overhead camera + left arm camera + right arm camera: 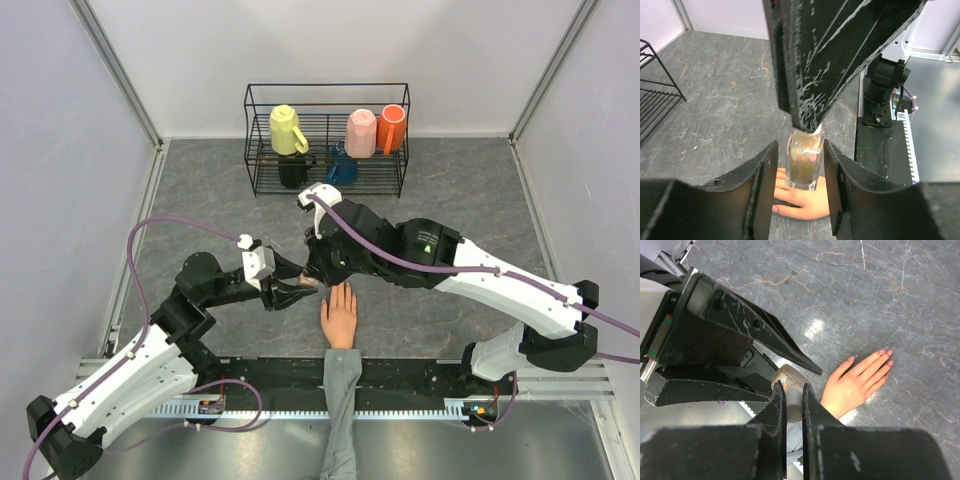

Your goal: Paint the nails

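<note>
Clamping the cap (793,412) of a small glass nail-polish bottle (804,167) from above with the right gripper (792,387), jaws pressed tight on it. Flanking the bottle with the left gripper (300,291), jaws parted, a sliver of gap on one side. Held off the table (450,190), near the thumb side of the mannequin hand (340,315). Lying flat by the middle of the table's near edge, pinkish nails (885,354) towards the far edge.
</note>
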Robot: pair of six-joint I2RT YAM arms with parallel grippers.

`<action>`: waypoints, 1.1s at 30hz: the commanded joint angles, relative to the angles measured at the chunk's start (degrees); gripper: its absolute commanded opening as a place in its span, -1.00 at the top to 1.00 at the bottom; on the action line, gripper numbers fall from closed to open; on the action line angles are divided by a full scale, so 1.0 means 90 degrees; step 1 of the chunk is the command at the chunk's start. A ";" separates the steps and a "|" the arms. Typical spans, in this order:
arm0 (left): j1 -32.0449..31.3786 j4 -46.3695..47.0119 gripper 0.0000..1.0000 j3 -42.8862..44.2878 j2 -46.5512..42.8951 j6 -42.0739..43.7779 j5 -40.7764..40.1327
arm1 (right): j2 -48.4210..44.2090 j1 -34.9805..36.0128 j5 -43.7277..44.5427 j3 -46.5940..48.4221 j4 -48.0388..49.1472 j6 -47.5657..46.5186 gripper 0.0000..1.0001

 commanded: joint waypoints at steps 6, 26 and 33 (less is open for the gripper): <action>0.0024 0.0018 0.80 0.0148 -0.0036 0.0211 0.0104 | 0.0004 0.0030 0.0012 0.0165 0.0303 0.0106 0.91; 0.0024 -0.0061 0.97 0.0363 -0.0173 -0.0355 -0.2836 | 0.0510 0.0382 0.2952 0.0847 0.0654 0.1454 -0.34; 0.0024 -0.0090 0.97 0.0227 -0.0397 -0.0394 -0.2904 | 0.1019 0.0382 0.2952 0.1209 0.0655 0.1356 -0.14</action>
